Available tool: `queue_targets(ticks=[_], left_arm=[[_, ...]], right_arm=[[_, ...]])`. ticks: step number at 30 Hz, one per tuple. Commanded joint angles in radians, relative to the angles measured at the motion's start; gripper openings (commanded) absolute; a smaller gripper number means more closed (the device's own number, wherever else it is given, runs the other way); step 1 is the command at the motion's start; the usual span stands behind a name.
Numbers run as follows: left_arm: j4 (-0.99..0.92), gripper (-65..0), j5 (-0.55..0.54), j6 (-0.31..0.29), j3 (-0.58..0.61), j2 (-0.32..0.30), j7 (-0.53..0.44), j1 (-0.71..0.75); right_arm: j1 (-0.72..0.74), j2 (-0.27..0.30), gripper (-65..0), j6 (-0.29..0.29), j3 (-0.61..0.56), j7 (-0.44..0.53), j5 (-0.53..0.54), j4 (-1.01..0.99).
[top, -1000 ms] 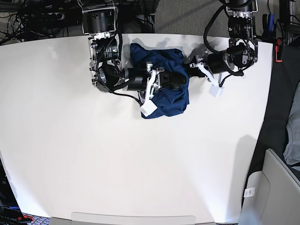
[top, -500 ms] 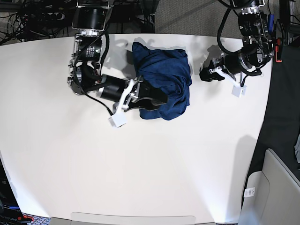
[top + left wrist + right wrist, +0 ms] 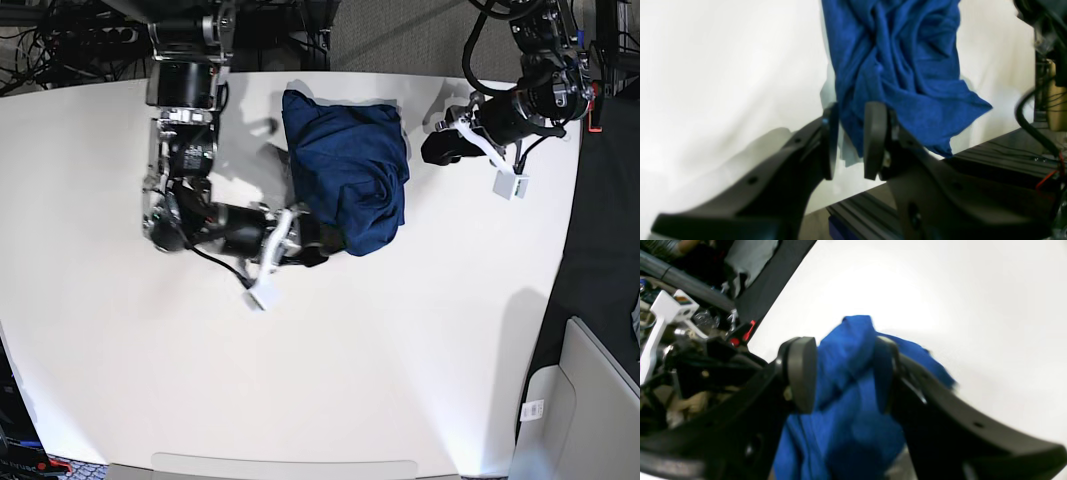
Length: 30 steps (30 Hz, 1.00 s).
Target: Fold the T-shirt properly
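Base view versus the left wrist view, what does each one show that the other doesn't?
Only the base view shows the whole bunched T-shirt with the left arm apart from it, the right claw at its lower edge.

Only the left wrist view shows the left claw close up, with a gap between its pads.

Both show the shirt on the white table.

Robot lab: white table (image 3: 400, 380), cables (image 3: 60, 40), power strip (image 3: 105, 33).

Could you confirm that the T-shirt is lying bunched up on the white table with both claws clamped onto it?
Not quite: in the base view the left claw is clear of the T-shirt, off to its side. The T-shirt does lie bunched on the white table.
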Motion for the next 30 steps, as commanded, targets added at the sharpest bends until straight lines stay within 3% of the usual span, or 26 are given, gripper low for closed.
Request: queue_targets(ticks=[1, 4, 9, 20, 30], left_arm=[[0.027, -51.3, -0.027, 0.0, -0.003, -0.006, 0.003, -0.006], [0.048, -51.3, -0.027, 0.0, 0.023, -0.004, 0.003, -0.004], [0.09, -52.8, -0.044, 0.0, 0.103, -0.007, 0.003, 0.014], [0.09, -55.3, -0.09, 0.0, 0.275, -0.01, 0.003, 0.019], [0.097, -55.5, -0.132, 0.0, 0.348, -0.004, 0.0, 0.014]], right_arm=[[0.055, -0.019, -39.7, 0.006, -0.02, 0.026, 0.01, -0.003], [0.101, -0.033, -42.8, 0.006, -0.071, 0.055, -0.051, -0.045], [0.132, -0.033, -51.6, 0.006, -0.123, 0.048, -0.054, -0.061], [0.101, -0.016, -51.5, 0.006, -0.22, 0.048, -0.031, -0.061], [0.107, -0.027, -52.0, 0.006, -0.229, 0.055, -0.162, -0.068]])
